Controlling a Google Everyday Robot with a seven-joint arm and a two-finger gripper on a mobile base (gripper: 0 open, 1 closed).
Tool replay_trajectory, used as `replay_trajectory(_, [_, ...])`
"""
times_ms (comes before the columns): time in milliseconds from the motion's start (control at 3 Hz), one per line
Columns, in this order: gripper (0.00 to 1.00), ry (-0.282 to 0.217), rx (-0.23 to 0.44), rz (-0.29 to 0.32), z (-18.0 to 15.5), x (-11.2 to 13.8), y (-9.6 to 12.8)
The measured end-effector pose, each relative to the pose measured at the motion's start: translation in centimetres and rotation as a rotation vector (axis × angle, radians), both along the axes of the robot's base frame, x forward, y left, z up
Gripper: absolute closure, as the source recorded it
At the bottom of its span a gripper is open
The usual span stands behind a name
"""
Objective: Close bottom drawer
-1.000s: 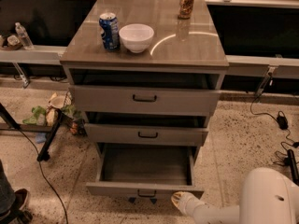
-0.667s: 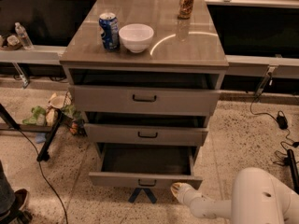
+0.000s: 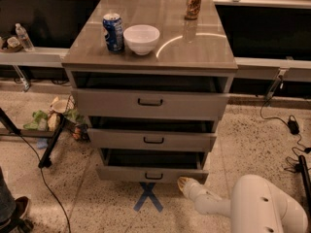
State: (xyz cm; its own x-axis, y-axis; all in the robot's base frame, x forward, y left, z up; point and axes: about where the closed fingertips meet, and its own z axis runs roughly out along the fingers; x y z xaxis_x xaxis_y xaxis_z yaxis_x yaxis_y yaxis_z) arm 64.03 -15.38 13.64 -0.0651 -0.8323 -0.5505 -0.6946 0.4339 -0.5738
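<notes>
One bottom drawer [image 3: 121, 174], lowest of three, front slightly proud of the cabinet [image 3: 194, 47], not yet shut. One gripper [image 3: 185, 183], low at the front's right end; clenched. Best handling: push level and straight inward, nearer the handle [image 3: 153, 176] than the corner, lest it skew.

Claw [image 3: 184, 182] low, at tip of white arm [image 3: 262, 208] stretched left.
</notes>
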Motion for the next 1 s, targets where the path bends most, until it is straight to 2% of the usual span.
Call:
replay_trajectory(667, [1.0, -0.062, -0.021, -0.013, -0.1, 5.1, -0.5])
replay_trajectory(1000, [1.0, -0.062, -0.022, -0.013, -0.1, 5.1, -0.5])
